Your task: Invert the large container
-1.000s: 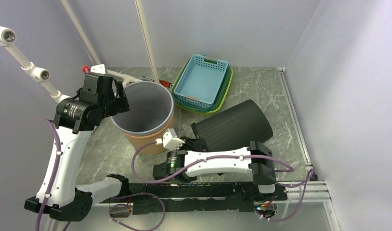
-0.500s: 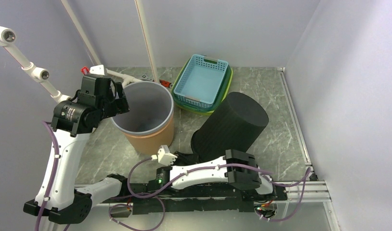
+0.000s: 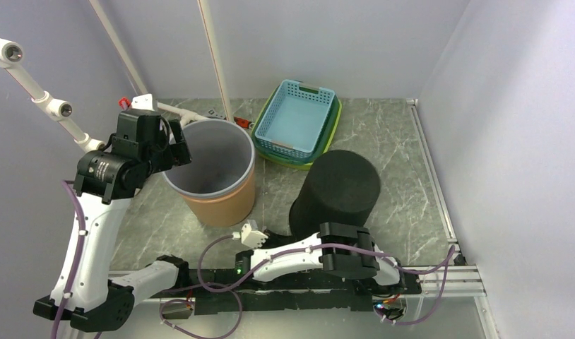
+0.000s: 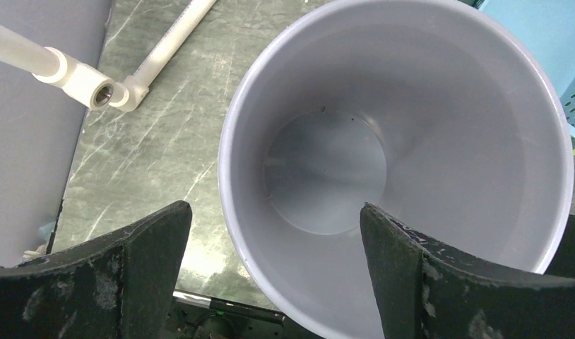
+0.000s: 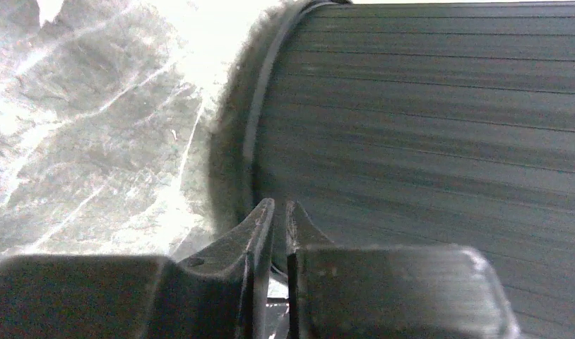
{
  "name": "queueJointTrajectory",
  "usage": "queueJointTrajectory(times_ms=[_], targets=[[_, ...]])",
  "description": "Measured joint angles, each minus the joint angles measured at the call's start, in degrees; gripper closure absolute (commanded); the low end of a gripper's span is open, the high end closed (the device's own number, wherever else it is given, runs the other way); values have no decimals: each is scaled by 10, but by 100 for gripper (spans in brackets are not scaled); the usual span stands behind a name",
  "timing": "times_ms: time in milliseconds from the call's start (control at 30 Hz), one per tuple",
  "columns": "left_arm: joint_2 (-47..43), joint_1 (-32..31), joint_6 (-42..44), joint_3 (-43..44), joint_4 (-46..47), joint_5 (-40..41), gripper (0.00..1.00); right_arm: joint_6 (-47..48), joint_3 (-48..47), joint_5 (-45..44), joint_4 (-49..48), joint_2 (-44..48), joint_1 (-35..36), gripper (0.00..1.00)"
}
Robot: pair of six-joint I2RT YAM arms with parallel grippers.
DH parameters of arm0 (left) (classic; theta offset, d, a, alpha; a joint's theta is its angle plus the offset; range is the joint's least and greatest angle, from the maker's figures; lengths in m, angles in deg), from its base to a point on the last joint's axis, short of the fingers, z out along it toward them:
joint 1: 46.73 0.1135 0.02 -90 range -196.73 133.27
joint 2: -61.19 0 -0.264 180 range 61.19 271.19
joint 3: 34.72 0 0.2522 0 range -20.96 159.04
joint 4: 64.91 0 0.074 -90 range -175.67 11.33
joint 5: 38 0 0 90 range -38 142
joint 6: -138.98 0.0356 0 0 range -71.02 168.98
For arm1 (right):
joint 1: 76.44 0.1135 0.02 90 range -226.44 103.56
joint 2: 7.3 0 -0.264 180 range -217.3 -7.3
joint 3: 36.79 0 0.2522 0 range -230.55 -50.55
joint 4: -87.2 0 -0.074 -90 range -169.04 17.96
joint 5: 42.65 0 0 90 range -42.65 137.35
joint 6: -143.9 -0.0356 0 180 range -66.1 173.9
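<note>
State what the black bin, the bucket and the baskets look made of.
The black bin: probably plastic, matte, with fine moulded ribs along its side. The bucket: smooth grey inside with a soft sheen, likely plastic; its tan outer wall could be plastic or fibreboard, unclear. The baskets: moulded plastic, judging by the regular lattice walls and bright blue and green colours.

Left pincer (image 4: 274,219) raised, jaws wide; right pincer (image 5: 279,210) low, jaws nearly together
</note>
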Motion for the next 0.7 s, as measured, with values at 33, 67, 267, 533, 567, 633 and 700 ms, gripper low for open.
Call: queueJointTrajectory(times_ms=[33, 67, 267, 533, 567, 633, 700], targets=[[-1, 0, 0, -1, 0, -2, 5, 1, 8, 1, -6, -1, 0, 100], [-3, 0, 0, -2, 1, -3, 5, 3, 15, 2, -11, -1, 0, 100], [-6, 0, 0, -3, 1, -8, 5, 11, 31, 4, -47, -9, 0, 100], [-15, 0, 0, -6, 1, -9, 5, 4, 31, 4, -56, -36, 0, 96], [-16, 0, 0, -6, 1, -10, 5, 2, 32, 4, -57, -35, 0, 93], [-16, 0, 0, -6, 1, -14, 5, 3, 37, 5, -66, -27, 0, 89], [-16, 0, 0, -6, 1, -17, 5, 13, 53, 16, -88, 0, 1, 86]])
